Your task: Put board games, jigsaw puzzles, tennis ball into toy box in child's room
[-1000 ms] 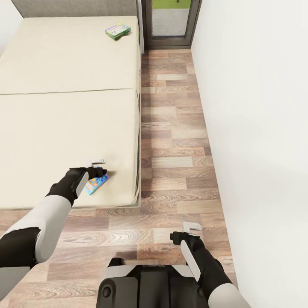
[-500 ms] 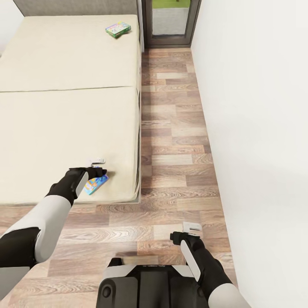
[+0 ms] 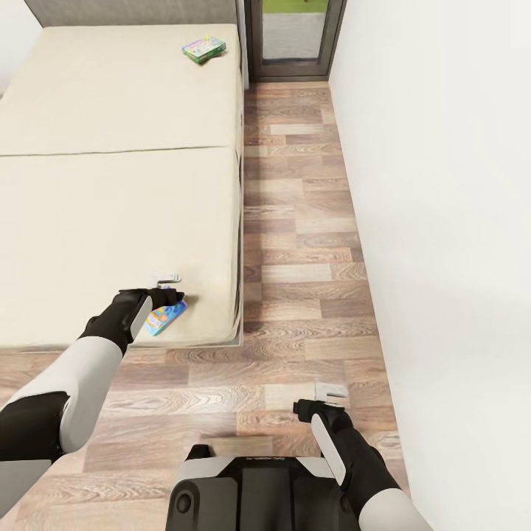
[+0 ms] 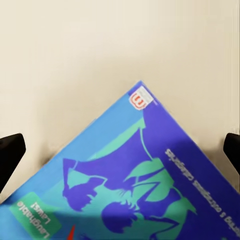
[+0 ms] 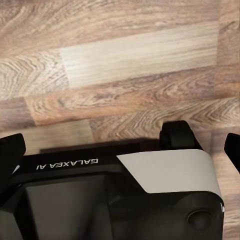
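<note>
The wide low bed with a beige mattress and grey frame (image 3: 110, 184) fills the upper left and centre left of the head view, with its grey headboard along the top edge. Near the bed's lower right corner, left of centre in the frame, is a thin blue and green board game box with purple figures (image 3: 166, 316), held in the left pincer just over the mattress. The left pincer (image 3: 167, 278), at the end of a black and white arm coming up from the lower left, is over this box; in the left wrist view the box (image 4: 135, 185) spans the lower part of the picture between the two dark fingertips (image 4: 10, 155) at the side edges, which stand wide apart and hold the box between them. A second flat green board game box with a colourful top (image 3: 203, 49) lies at the top of the head view, near the bed's far right edge, well apart from the first. The right pincer (image 3: 332, 389) hangs at the lower right over the wood-plank floor (image 3: 310, 221), its fingers spread and holding nothing; the right wrist view looks down on the robot's black base (image 5: 100, 200). A white wall (image 3: 442, 221) fills the right side.
</note>
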Robot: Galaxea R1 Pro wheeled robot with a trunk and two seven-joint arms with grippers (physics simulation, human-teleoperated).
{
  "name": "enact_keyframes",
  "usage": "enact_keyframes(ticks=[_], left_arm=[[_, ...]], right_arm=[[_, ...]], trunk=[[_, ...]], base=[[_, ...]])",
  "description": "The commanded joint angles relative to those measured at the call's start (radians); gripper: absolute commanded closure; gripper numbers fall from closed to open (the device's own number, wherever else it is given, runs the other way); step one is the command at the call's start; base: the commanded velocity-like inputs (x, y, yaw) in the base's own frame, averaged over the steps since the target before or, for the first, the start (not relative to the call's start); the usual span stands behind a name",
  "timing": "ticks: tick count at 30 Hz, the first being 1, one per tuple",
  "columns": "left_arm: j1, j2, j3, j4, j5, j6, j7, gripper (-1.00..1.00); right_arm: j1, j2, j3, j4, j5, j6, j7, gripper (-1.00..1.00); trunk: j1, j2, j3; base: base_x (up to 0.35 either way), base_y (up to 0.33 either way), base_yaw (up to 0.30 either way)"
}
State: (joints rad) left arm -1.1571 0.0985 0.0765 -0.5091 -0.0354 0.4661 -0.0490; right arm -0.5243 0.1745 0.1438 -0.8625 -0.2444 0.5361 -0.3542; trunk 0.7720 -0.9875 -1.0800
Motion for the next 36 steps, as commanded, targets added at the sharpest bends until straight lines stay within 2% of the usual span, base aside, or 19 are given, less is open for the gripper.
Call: enact_keyframes(ticks=[1, 36], left_arm=[[0.001, 0.0, 0.003, 0.003, -0.014, 0.009, -0.006, -1.0], [0.001, -0.002, 0.003, 0.003, -0.014, 0.008, -0.008, -1.0]], right_arm=[[0.0, 0.0, 0.002, -0.001, -0.01, 0.002, -0.009, -1.0], [0.0, 0.0, 0.002, 0.0, -0.01, 0.002, -0.009, -1.0]], trunk=[[0.0, 0.0, -0.001], [0.0, 0.0, -0.001]], base=[[-0.097, 0.0, 0.0], [-0.042, 0.0, 0.0]])
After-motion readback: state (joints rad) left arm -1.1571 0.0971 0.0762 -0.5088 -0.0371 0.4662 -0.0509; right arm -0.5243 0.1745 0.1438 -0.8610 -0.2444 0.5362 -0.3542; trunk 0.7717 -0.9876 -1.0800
